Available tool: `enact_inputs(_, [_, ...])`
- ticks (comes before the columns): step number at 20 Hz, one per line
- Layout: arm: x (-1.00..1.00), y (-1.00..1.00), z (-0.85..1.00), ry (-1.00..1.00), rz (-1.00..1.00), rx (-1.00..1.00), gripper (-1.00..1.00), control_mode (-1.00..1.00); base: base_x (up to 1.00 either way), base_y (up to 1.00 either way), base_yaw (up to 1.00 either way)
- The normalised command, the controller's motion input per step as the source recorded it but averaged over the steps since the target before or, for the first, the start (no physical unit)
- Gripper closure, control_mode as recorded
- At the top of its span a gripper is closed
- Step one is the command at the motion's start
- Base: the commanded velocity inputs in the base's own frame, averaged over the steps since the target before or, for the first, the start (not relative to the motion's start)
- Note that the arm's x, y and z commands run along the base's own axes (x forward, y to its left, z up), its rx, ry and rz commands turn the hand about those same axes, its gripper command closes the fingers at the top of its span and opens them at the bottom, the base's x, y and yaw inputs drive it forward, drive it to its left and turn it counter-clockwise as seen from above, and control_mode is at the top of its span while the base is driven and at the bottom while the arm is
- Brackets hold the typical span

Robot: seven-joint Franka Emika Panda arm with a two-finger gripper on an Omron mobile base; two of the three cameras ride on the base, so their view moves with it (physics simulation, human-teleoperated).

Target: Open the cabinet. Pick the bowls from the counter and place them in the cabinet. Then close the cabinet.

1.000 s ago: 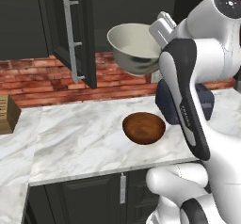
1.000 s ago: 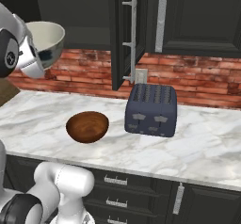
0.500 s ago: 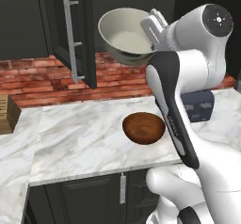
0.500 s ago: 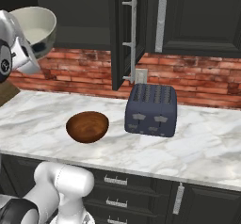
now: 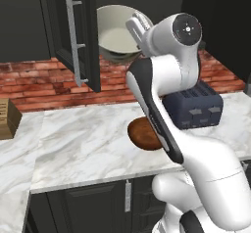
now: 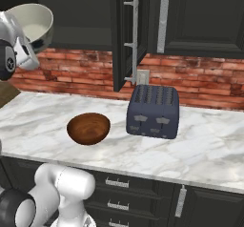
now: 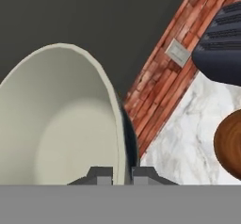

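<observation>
Between my fingertips, my gripper (image 7: pixel 122 173) is clamped on the rim of the cream-white bowl (image 5: pixel 117 34), one finger inside and one outside its wall. I hold that bowl tilted, well above the counter (image 5: pixel 88 149), up at the level of the open cabinet door (image 5: pixel 73 36) with its long silver bar handle (image 5: pixel 74 41) and in front of the dark cabinet opening. Below me the reddish-brown wooden bowl (image 6: pixel 88 128) sits on the marble, just beside the dark blue toaster (image 6: pixel 153 110), with the brick backsplash (image 6: pixel 76 71) behind.

I judge the task about a third along: the cabinet is open and the first bowl is lifted, but not yet set inside. The wooden bowl remains to be fetched, and the door has to be closed after that.

I can read no brand, label or writing anywhere.
</observation>
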Motion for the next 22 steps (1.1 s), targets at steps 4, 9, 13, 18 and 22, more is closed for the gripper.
enact_inputs(4, [0.73,0.0,0.0,0.04,-0.01,0.0,1.0,-1.0,0.0,0.0,0.0])
enact_inputs(9, [0.65,0.06,0.0,0.05,-0.02,0.0,1.0,-1.0,0.0,0.0,0.0])
enact_inputs(13, [0.67,0.18,0.0,0.02,-0.05,0.0,1.0,-1.0,0.0,0.0,0.0])
enact_inputs(18, [0.78,0.14,0.0,0.01,-0.06,0.0,1.0,-1.0,0.0,0.0,0.0])
enact_inputs(22, [0.82,0.06,0.0,0.01,-0.07,0.0,1.0,-1.0,0.0,0.0,0.0])
